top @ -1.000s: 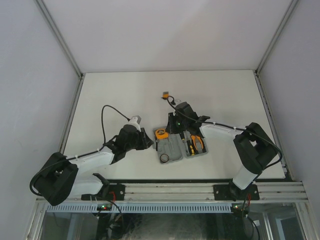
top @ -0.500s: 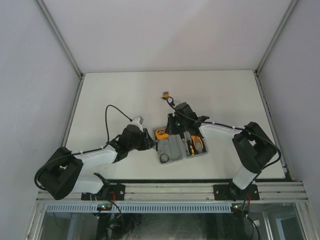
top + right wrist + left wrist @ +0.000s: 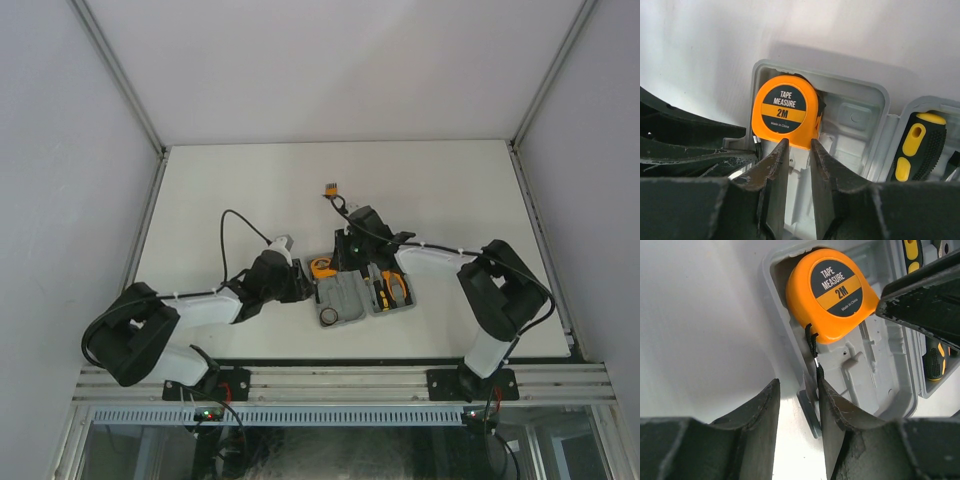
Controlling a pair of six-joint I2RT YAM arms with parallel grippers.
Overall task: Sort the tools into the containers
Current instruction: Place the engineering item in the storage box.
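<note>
Change: left gripper (image 3: 797,390) has moved up to the left rim of the grey case (image 3: 345,295), jaws eased out to a narrow gap, nothing held. Tape measure (image 3: 832,295) sits in the case's far-left recess, so we count it sorted. Right gripper (image 3: 799,150) hovers over it, slightly open, empty.

grey case (image 3: 345,295), mid tabletop (image 3: 230,190): left rim is blocked by the left tool (image 3: 796,390); far-left recess is filled by the tape measure (image 3: 832,292), closely overhung by the right tool (image 3: 799,147). far tabletop is seen open, interrupted only by a small orange-black block (image 3: 330,188) beyond the case.
</note>
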